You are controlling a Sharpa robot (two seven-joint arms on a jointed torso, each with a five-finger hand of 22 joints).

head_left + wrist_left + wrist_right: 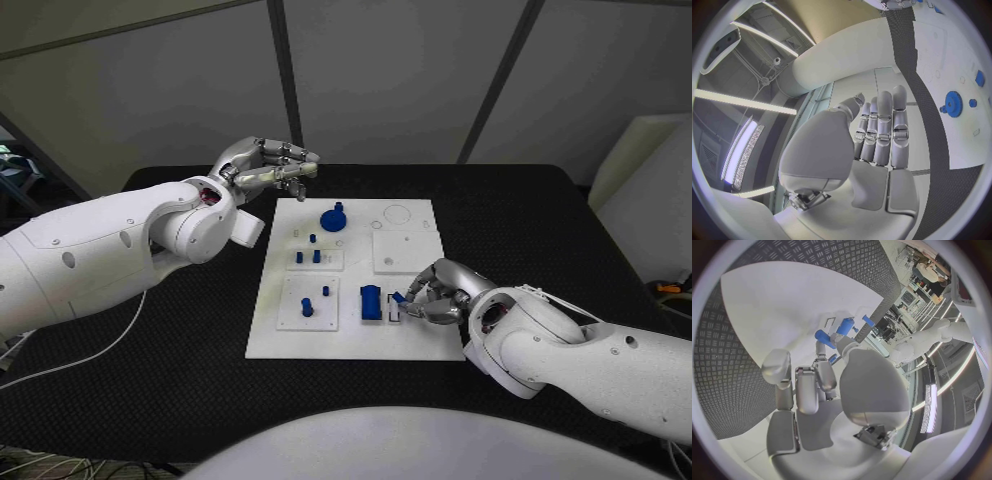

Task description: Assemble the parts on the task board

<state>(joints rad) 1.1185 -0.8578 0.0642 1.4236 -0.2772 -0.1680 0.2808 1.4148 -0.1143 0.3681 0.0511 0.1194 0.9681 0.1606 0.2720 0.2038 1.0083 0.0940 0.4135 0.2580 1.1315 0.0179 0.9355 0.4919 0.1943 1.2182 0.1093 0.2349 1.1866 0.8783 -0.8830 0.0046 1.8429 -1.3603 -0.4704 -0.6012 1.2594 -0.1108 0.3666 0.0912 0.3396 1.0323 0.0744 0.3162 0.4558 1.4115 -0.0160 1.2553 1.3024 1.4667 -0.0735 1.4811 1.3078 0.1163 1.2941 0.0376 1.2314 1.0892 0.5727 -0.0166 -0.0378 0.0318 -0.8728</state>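
Note:
The white task board (411, 335) lies mid-table. On it stand a blue gear (333, 218), short blue pegs (307, 250) and a taller blue block (371, 302). My right hand (440, 292) rests on the board's near right part, its fingertips pinching a small blue part (397, 298) just beside the block; the right wrist view shows blue pieces (824, 337) ahead of its fingers (807, 387). My left hand (267, 165) hovers off the board's far left corner, fingers curled to the thumb, holding nothing. The gear (952, 103) appears beyond its fingers (879, 130).
A white box (649, 170) leans at the table's far right edge. A white cable (87, 350) trails off the left side. Something small and orange (666, 287) sits by the right edge. Black table (519, 220) surrounds the board.

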